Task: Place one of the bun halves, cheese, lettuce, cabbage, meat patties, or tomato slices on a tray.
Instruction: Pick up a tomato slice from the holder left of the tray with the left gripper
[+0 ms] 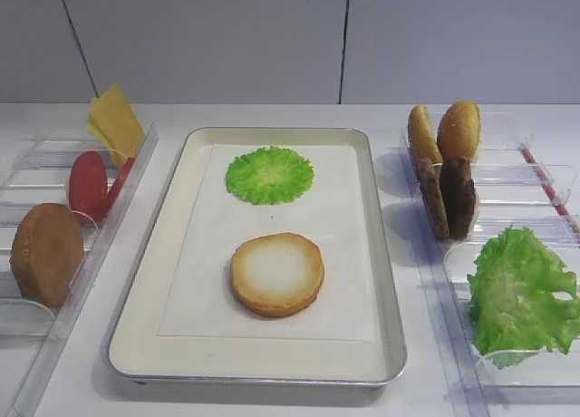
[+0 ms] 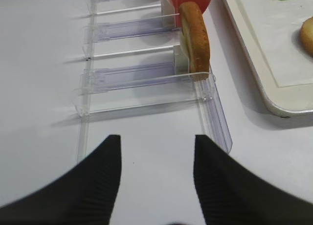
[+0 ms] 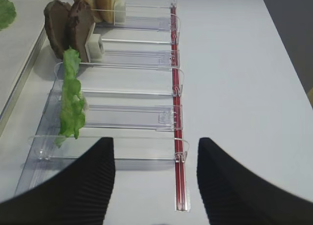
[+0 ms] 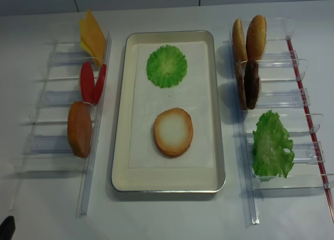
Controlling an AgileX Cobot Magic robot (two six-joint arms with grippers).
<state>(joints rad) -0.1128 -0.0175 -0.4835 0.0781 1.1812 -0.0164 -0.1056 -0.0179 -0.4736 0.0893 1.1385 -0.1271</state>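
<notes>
The left gripper (image 2: 157, 178) shows two broad black fingers (image 2: 90, 186) with fine ribbed ridges across their matte faces; the right gripper (image 3: 156, 181) looks alike, black, ribbed, tapering upward to blunt tips.

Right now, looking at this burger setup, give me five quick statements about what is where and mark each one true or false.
1. A bun half lies on the tray with its pale cut face up. True.
2. The round green cabbage leaf sits in the right rack. False: it lies on the tray, beyond the bun half.
3. The meat patties stand upright in the right rack. True.
4. The cheese lies flat on the tray. False: it stands in the left rack, at its far end.
5. Both grippers, left and right, are open and hold nothing. True.
</notes>
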